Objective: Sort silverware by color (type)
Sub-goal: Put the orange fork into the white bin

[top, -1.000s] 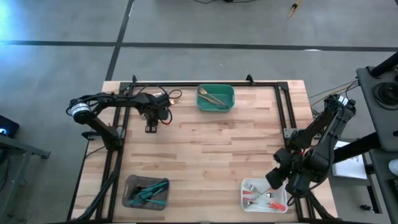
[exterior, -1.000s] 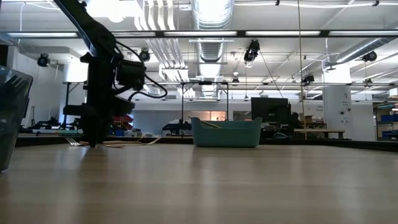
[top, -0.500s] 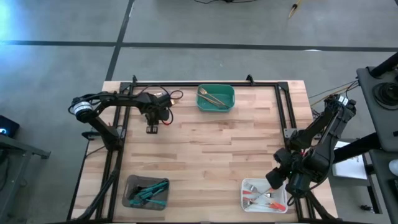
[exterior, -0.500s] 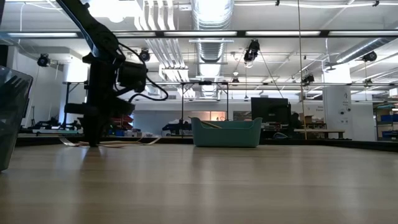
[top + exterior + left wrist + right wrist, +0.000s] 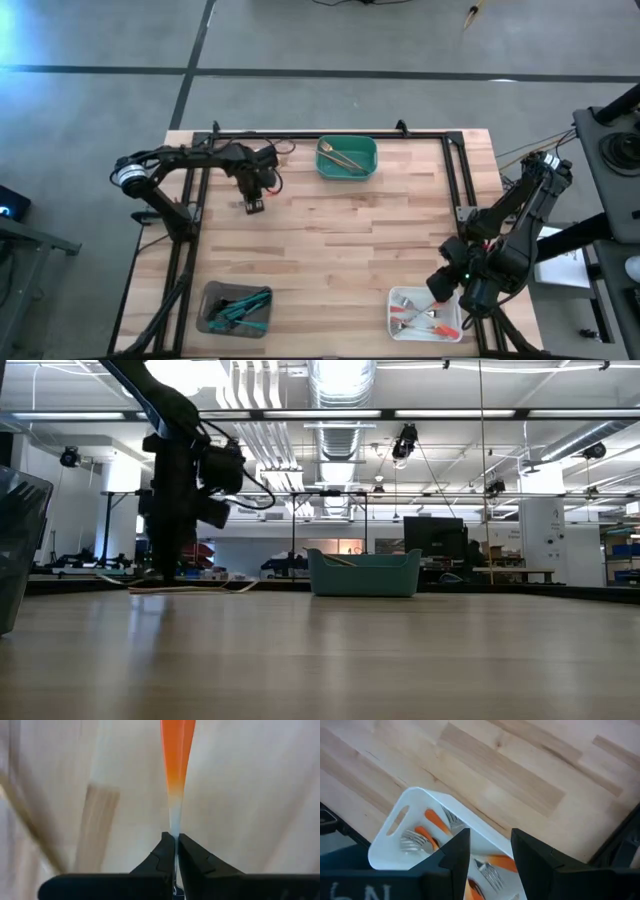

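From above, the left claw (image 5: 254,205) hangs over the far left part of the bench (image 5: 330,250), near the green tray (image 5: 347,158) with gold silverware, while the right claw (image 5: 437,290) sits above the white tray (image 5: 424,314) at the near right corner, a grey tray (image 5: 236,308) of teal pieces at near left. The left wrist view shows the left claw pinching an orange-handled utensil (image 5: 178,755) by its pale metal neck; the right wrist view shows the right claw (image 5: 489,865) spread over orange-handled forks (image 5: 440,825) in the white tray

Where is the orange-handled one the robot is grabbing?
The orange-handled piece is pinched in the left gripper, at the table's far left in the high view, left of the green tray.
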{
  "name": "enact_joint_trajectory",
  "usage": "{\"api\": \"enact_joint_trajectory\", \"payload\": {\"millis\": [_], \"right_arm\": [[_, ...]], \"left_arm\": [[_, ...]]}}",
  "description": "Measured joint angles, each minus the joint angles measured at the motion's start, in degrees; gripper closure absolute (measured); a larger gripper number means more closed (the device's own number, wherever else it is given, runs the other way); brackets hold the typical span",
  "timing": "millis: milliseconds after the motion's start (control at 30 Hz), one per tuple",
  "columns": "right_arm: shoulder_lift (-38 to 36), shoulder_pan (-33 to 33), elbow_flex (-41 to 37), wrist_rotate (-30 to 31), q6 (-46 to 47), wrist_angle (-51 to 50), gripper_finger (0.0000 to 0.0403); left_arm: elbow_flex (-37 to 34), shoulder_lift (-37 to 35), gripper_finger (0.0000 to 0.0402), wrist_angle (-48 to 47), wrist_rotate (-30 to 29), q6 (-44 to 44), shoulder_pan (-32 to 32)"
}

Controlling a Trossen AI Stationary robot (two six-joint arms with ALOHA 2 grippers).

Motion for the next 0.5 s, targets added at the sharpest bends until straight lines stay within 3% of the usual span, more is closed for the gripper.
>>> {"api": "enact_joint_trajectory", "payload": {"millis": [100, 233, 367, 500], "right_arm": [[0.0, 0.0, 0.0, 2.5, -1.1, -0.1, 0.0268], [0.0, 0.0, 0.0, 9.3, -5.2, -0.6, 0.0268], [0.0, -1.1, 0.0, 25.0, -5.3, -4.2, 0.0268], [-0.1, -4.1, 0.0, 42.7, 4.8, -9.5, 0.0268]], "left_arm": [[1.4, -0.5, 0.0401, -0.7, 6.4, -3.4, -0.1], [4.0, -0.9, 0.0401, 0.9, 9.7, -11.0, -1.7], [6.7, -0.9, 0.0401, 5.4, 9.7, -18.6, -4.5], [9.2, -1.0, 0.0401, 13.0, 9.7, -29.4, -7.7]]}}
